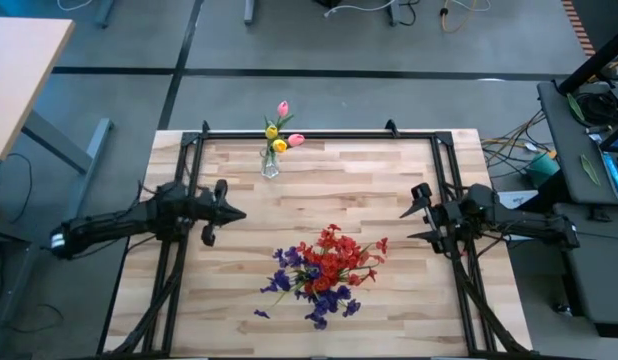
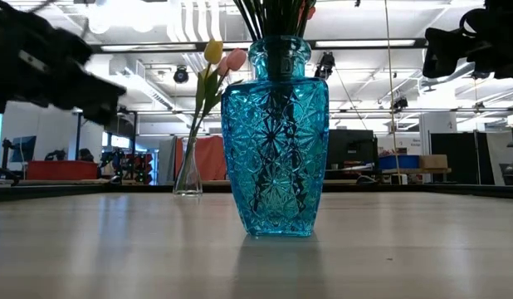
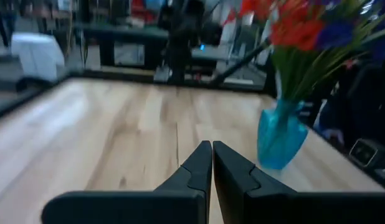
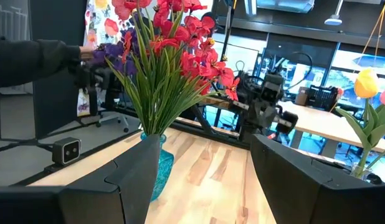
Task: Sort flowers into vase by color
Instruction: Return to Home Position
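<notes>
Flowers, red and purple, spread over the near centre of the table seen from above, while yellow and pink tulips stand in a clear vase at the far edge; the left gripper hangs left of the red bunch and the right gripper right of it, both apart from it. From table height, a blue vase holds their dark stems, with the tulips farther back on its left. The left wrist view shows its jaws closed together on nothing; the right wrist view shows its jaws wide apart.
</notes>
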Robot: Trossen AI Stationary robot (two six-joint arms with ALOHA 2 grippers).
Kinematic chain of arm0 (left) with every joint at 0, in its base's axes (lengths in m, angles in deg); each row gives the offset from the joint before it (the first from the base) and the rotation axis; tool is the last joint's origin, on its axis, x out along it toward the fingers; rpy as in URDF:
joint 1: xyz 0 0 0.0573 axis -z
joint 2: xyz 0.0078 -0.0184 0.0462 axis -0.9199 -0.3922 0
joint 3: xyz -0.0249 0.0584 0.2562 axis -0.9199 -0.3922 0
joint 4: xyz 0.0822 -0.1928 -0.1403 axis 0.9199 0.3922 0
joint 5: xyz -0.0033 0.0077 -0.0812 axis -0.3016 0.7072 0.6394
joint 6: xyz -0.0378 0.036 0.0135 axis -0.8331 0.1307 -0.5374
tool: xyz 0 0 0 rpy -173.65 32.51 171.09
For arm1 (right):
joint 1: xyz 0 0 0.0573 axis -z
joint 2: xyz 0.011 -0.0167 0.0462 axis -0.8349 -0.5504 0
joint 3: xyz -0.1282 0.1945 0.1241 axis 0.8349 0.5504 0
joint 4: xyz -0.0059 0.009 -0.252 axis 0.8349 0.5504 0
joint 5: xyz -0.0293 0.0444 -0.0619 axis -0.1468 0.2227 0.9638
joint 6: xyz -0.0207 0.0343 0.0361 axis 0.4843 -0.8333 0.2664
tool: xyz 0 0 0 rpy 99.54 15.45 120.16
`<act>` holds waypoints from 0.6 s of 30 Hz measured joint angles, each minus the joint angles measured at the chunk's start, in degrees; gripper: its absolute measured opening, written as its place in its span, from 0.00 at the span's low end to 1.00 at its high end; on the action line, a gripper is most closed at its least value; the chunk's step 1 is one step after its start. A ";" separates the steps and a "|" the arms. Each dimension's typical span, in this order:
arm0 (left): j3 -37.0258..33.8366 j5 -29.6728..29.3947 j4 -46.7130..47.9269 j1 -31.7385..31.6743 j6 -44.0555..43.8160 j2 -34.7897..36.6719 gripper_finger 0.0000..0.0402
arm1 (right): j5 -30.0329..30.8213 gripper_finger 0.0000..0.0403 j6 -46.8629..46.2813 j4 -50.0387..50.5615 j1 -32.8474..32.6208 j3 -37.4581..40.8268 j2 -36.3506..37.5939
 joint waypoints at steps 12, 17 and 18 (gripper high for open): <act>-0.04 -15.89 -0.51 20.81 7.30 11.01 0.00 | 0.31 0.61 -0.11 0.12 0.00 0.00 -0.27; -0.04 -25.38 0.56 25.79 9.88 11.01 0.00 | 0.33 0.61 -0.12 0.00 0.00 0.00 -0.38; -0.04 -25.44 0.53 25.69 9.88 11.01 0.00 | 0.33 0.61 -0.11 0.04 0.00 0.00 -0.36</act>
